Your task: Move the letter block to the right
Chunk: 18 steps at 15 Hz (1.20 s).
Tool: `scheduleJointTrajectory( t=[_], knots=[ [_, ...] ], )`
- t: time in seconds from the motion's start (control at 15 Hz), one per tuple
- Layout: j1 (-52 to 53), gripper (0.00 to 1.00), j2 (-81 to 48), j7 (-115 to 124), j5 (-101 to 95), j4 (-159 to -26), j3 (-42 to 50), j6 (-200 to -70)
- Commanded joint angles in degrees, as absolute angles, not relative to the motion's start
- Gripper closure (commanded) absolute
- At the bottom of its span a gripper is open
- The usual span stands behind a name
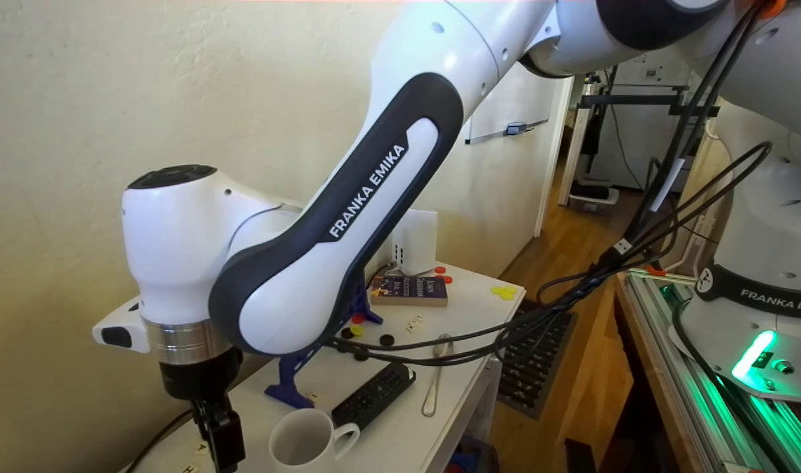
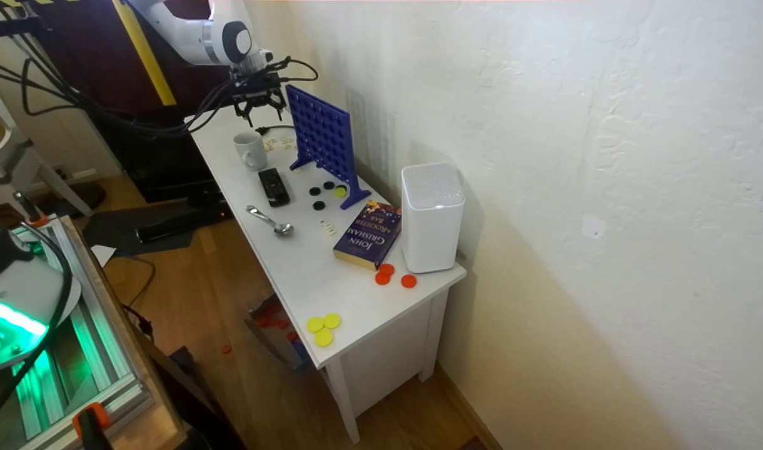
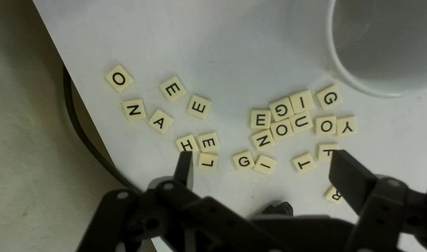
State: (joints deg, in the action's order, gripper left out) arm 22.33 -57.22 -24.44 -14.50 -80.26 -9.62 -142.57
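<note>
Several cream letter blocks with black letters lie flat on the white table (image 3: 234,42). In the wrist view an O block (image 3: 119,78) lies far left, a G block (image 3: 243,160) and an I block (image 3: 265,164) lie in the middle, and an R block (image 3: 334,194) is partly hidden by the right finger. Which block is meant I cannot tell. Blocks also show in both exterior views (image 1: 200,448) (image 2: 281,143). My gripper (image 3: 262,155) is open and empty, above the blocks. It also shows in both exterior views (image 1: 226,453) (image 2: 266,119).
A white mug (image 3: 381,38) stands beside the blocks. A blue upright game grid (image 2: 322,134), black remote (image 2: 274,187), spoon (image 2: 272,222), book (image 2: 369,234) and white box (image 2: 433,219) stand or lie farther along the table. A dark cable (image 3: 80,122) runs along the wall-side edge.
</note>
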Motion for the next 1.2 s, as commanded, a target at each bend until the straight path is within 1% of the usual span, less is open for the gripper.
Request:
scheduleJointTrajectory(
  t=[0.0, 0.47, 0.53, 0.6, 0.73, 0.8, 0.87, 0.93, 1.0, 1.07, 1.13],
  knots=[
    [22.2, 0.0, -60.6, -24.7, -16.3, -75.2, -9.7, -140.4],
    [22.4, 0.0, -65.0, -25.1, -16.1, -70.0, -9.5, -138.5],
    [22.4, 0.02, -65.6, -25.2, -16.1, -69.5, -9.5, -138.2],
    [22.4, 0.12, -66.1, -25.3, -16.1, -68.9, -9.4, -137.9],
    [22.3, 0.18, -67.3, -25.8, -15.9, -67.4, -9.6, -137.4],
    [22.3, 0.26, -67.8, -26.1, -15.9, -66.6, -9.6, -136.9],
    [22.2, 0.24, -68.5, -26.4, -15.7, -65.8, -9.8, -136.7],
    [22.2, 0.28, -69.1, -26.6, -15.7, -65.0, -9.7, -136.6],
    [22.1, 0.3, -69.7, -26.8, -15.7, -64.3, -9.6, -136.3],
    [22.0, 0.28, -70.2, -27.1, -15.6, -63.5, -9.7, -136.0],
    [21.9, 0.31, -70.9, -27.3, -15.6, -62.6, -9.7, -135.7]
  ],
)
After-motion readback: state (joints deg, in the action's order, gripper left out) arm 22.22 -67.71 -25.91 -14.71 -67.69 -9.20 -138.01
